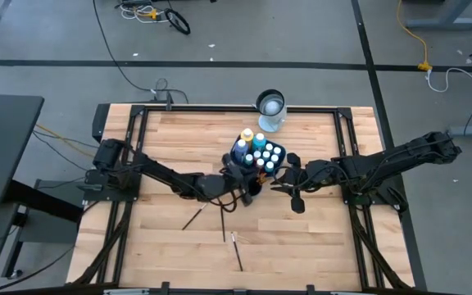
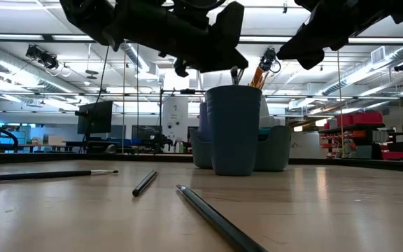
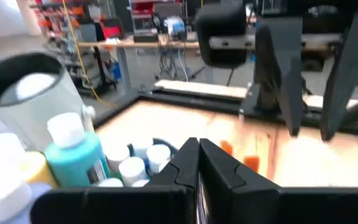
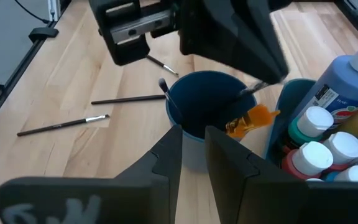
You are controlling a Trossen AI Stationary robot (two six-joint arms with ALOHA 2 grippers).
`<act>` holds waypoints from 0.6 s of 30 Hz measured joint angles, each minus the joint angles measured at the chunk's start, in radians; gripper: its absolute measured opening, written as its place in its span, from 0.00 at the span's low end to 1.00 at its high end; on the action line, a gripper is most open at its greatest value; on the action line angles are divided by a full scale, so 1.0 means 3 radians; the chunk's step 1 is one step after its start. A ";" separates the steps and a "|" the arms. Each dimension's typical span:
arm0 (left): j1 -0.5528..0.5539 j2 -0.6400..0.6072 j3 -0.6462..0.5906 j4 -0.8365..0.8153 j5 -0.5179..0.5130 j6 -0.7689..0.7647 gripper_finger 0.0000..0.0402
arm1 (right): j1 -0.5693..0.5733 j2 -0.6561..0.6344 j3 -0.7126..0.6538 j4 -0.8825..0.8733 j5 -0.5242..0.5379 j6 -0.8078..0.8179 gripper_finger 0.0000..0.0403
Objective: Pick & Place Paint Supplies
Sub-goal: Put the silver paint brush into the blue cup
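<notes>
- A wooden desk (image 1: 179, 254) is seen from above, with two dark robot arms reaching toward its middle.
- The left tool (image 1: 248, 176) hangs over a blue cup (image 4: 207, 118) just beside a blue caddy (image 4: 277, 127). Its fingers (image 3: 188, 168) are closed together on a thin brush (image 4: 257, 87) whose end dips into the cup.
- The right tool (image 1: 289, 170) sits beside the cup on its other side. Its fingers (image 4: 166, 155) stand slightly apart and hold nothing.
- The caddy holds small paint bottles (image 1: 267, 153) with white caps, a teal bottle (image 3: 73, 155) and a taller blue bottle (image 4: 353, 78).
- An orange brush (image 4: 250, 121) leans out of the cup.
- Three loose brushes (image 1: 224, 229) lie on the desk near its front, apart from the cup.
- A small pale lamp (image 1: 271, 111) stands at the far edge, behind the caddy.
</notes>
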 joint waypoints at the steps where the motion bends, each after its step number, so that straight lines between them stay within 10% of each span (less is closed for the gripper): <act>1: 0.0000 0.0000 0.0000 -0.0048 0.0007 -0.0047 0.04 | 0.0000 0.0000 0.0000 0.0000 0.0000 0.0001 0.18; 18: -0.0033 -0.0034 0.0031 -0.0253 0.0100 0.0042 0.22 | 0.0000 0.0000 0.0000 0.0005 0.0003 -0.0002 0.18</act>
